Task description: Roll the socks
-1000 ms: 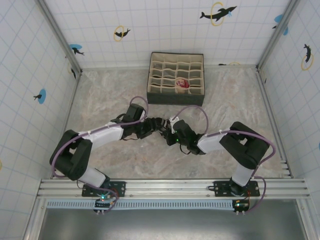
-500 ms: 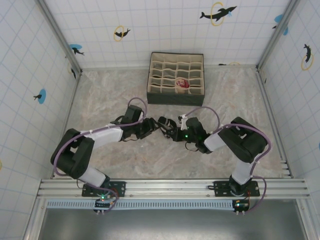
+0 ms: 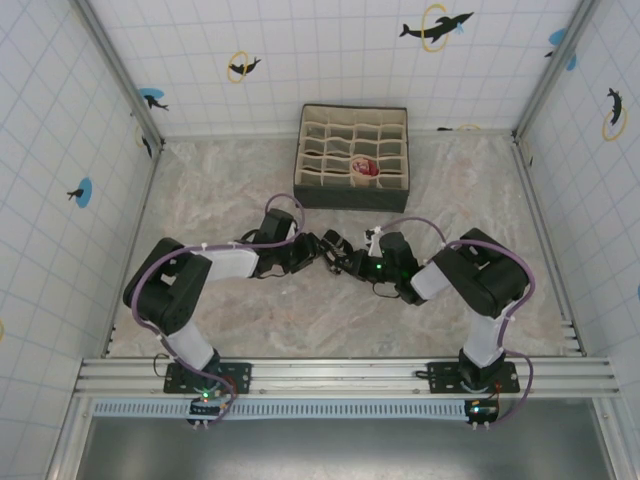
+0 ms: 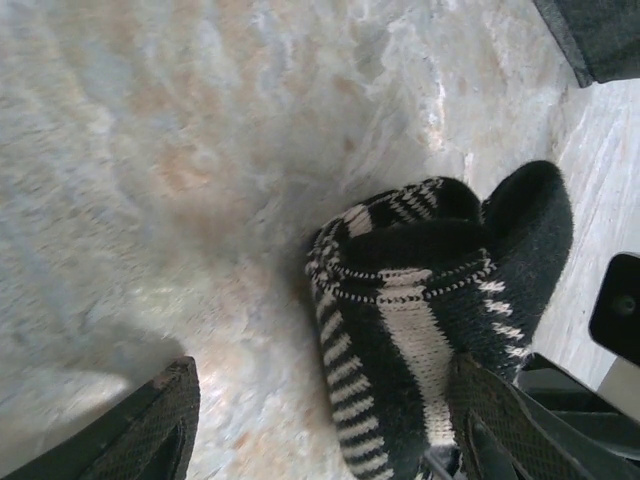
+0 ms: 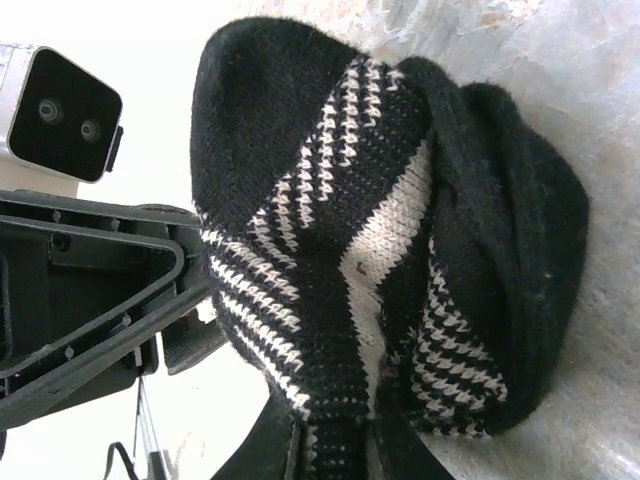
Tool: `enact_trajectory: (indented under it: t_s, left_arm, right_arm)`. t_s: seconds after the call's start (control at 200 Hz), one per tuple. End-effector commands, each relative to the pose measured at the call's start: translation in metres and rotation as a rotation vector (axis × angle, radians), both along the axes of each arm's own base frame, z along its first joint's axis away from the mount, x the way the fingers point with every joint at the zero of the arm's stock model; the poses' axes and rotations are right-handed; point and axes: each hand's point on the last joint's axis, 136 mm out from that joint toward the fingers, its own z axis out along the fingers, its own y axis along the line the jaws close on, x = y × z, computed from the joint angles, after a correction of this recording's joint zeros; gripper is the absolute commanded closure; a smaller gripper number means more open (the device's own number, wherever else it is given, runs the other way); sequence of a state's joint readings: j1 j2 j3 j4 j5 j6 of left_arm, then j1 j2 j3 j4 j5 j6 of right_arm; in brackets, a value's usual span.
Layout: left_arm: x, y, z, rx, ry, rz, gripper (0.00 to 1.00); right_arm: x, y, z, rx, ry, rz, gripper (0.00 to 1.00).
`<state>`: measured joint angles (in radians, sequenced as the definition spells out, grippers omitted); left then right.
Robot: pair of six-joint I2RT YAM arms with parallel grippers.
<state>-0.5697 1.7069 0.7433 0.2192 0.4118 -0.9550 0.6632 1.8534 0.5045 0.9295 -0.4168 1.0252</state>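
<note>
Now, near the organiser box (image 3: 350, 198), our right gripper (image 5: 335, 445) pinches the striped sock (image 4: 420, 290), left gripper (image 4: 330, 430) spread around it.

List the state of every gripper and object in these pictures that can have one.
striped sock: bunched into a roll, resting on the table, pinched at one end.
right gripper: shut on the striped sock.
left gripper: open, one finger on either side of the striped sock.
organiser box: upright, open-topped.
reddish bundle: tucked into one compartment of the organiser box.
</note>
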Motion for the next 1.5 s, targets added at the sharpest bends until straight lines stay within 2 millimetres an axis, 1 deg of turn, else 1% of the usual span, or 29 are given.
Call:
enact_trajectory:
  t_s: [0.0,0.23,0.38,0.435,0.5,0.56,0.631,0.666,0.671,0.746,0.751,0.766,0.831,0.976,1.036,1.101,1.141,1.201,1.266,1.276,1.371,1.496]
  left_arm:
    - [0.006,-0.013,0.0,-0.034,-0.004,0.004,0.35]
    - [0.008,-0.022,-0.008,-0.051,0.011,0.008,0.37]
    - [0.006,-0.03,-0.014,-0.071,0.028,0.007,0.43]
    - [0.006,-0.032,-0.015,-0.08,0.034,0.007,0.49]
    - [0.006,-0.033,-0.018,-0.084,0.044,0.009,0.58]
    - [0.005,-0.032,-0.019,-0.081,0.051,0.013,0.67]
    - [0.004,-0.031,-0.021,-0.065,0.064,0.011,0.81]
    - [0.002,-0.03,-0.022,-0.049,0.076,0.006,0.87]
    - [0.003,-0.03,-0.021,-0.048,0.076,0.006,0.88]
    - [0.001,-0.029,-0.021,-0.011,0.092,-0.018,0.96]
    - [0.001,-0.029,-0.021,-0.009,0.091,-0.019,0.97]
    - [0.0,-0.028,-0.021,-0.001,0.096,-0.022,0.98]
    - [-0.001,-0.025,-0.02,0.042,0.11,-0.033,1.0]
    - [-0.004,-0.023,-0.015,0.088,0.13,-0.07,1.0]
    - [-0.006,-0.025,-0.01,0.085,0.132,-0.091,1.0]
    - [-0.009,-0.023,-0.009,0.098,0.144,-0.108,1.0]
    - [-0.011,-0.024,-0.009,0.1,0.144,-0.121,1.0]
    - [-0.012,-0.024,-0.006,0.096,0.134,-0.135,1.0]
    - [-0.014,-0.025,-0.007,0.095,0.131,-0.156,1.0]
    - [-0.014,-0.025,-0.007,0.097,0.132,-0.157,1.0]
    - [-0.018,-0.022,-0.011,0.111,0.138,-0.169,1.0]
    - [-0.02,-0.021,-0.014,0.116,0.141,-0.175,1.0]
  right_arm:
    - [-0.039,-0.03,-0.068,-0.163,0.269,-0.03,1.0]
    - [-0.039,-0.035,-0.069,-0.14,0.294,-0.057,1.0]
    - [-0.036,-0.034,-0.067,-0.125,0.292,-0.064,1.0]
    - [-0.035,-0.034,-0.066,-0.122,0.288,-0.062,1.0]
    - [-0.034,-0.032,-0.063,-0.12,0.273,-0.051,0.94]
    - [-0.031,-0.032,-0.058,-0.139,0.24,-0.035,0.87]
    - [-0.028,-0.034,-0.051,-0.178,0.188,-0.022,0.78]
    - [-0.027,-0.034,-0.044,-0.19,0.157,-0.006,0.73]
    - [-0.024,-0.035,-0.043,-0.198,0.144,-0.018,0.72]
    - [-0.016,-0.039,-0.029,-0.259,0.061,-0.015,0.63]
    - [-0.018,-0.041,-0.032,-0.275,0.07,-0.012,0.63]
    - [-0.017,-0.041,-0.029,-0.287,0.055,-0.008,0.61]
    - [-0.013,-0.042,-0.015,-0.344,-0.013,0.007,0.55]
    - [-0.003,-0.045,0.012,-0.468,-0.14,0.038,0.42]
    - [-0.001,-0.045,0.02,-0.5,-0.172,0.047,0.38]
    - [0.002,-0.046,0.026,-0.511,-0.188,0.057,0.29]
    - [0.004,-0.044,0.029,-0.501,-0.193,0.07,0.27]
    - [0.004,-0.039,0.03,-0.476,-0.181,0.101,0.22]
    - [0.008,-0.033,0.033,-0.463,-0.186,0.131,0.2]
    - [0.006,-0.035,0.03,-0.477,-0.17,0.141,0.2]
    - [0.007,-0.029,0.027,-0.491,-0.154,0.195,0.19]
    - [0.007,-0.023,0.016,-0.508,-0.108,0.252,0.19]
